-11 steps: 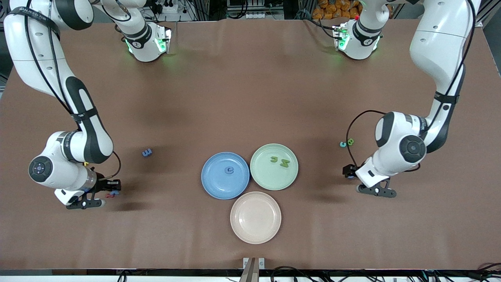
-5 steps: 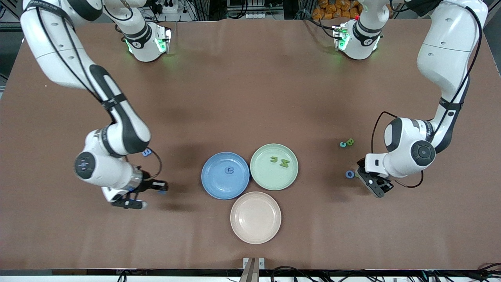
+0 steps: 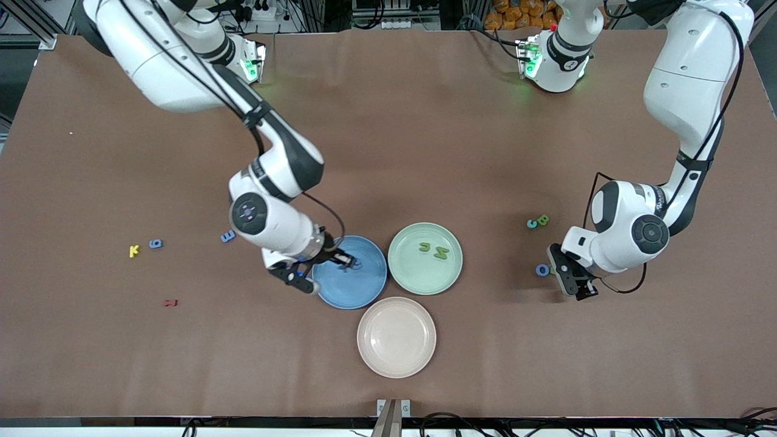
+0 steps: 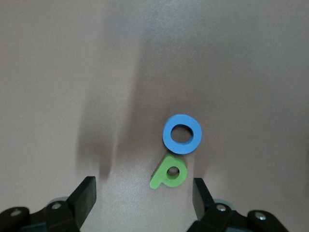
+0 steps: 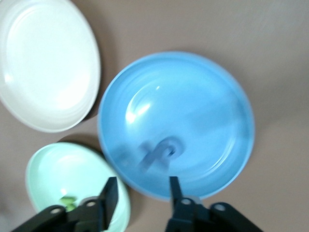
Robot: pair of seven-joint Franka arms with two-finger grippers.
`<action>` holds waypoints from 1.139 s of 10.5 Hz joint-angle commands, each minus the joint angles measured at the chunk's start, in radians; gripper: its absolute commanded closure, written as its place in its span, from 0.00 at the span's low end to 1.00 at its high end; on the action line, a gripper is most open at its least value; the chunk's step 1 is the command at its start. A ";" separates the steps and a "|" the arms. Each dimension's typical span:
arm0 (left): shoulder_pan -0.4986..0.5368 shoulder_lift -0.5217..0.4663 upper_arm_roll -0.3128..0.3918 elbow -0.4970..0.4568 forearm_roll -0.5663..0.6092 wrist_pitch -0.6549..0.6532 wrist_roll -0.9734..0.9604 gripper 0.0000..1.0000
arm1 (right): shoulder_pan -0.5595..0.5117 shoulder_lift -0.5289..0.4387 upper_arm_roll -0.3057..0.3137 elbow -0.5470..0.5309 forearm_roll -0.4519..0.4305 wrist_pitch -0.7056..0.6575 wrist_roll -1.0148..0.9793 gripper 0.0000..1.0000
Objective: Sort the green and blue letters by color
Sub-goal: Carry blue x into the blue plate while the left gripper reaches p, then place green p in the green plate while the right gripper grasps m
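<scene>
R pincer [image 3: 323, 267] has swung over to blue plate [image 3: 364, 290] at frame center, fingers parting, nothing gripped; L pincer [image 3: 569, 276] is hanging open over blue O [image 3: 542, 270] & green P [image 4: 168, 175].

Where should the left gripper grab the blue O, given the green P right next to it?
Pinch the blue O across its ring from straight above, fingers on the two rim sides clear of the green P. It lies flat on the table, and the P crowds one edge. The left gripper hangs open above.

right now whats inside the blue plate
Blue letters lie in the blue plate, blurred together; the right end effector hovers over its rim, open, covering part of it in the front view.
</scene>
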 commanded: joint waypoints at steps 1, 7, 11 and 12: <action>0.007 -0.011 -0.007 -0.038 0.019 0.025 0.054 0.24 | -0.020 0.003 -0.004 0.007 -0.014 -0.035 0.061 0.00; 0.002 -0.014 -0.013 -0.073 0.008 0.044 0.041 0.44 | -0.245 -0.093 -0.004 -0.180 -0.139 -0.200 -0.274 0.00; -0.048 -0.019 -0.011 -0.037 0.020 0.046 0.061 1.00 | -0.416 -0.219 -0.001 -0.457 -0.147 -0.014 -0.805 0.00; -0.044 -0.024 -0.011 -0.037 0.019 0.046 0.046 1.00 | -0.434 -0.225 -0.003 -0.479 -0.147 -0.014 -0.944 0.00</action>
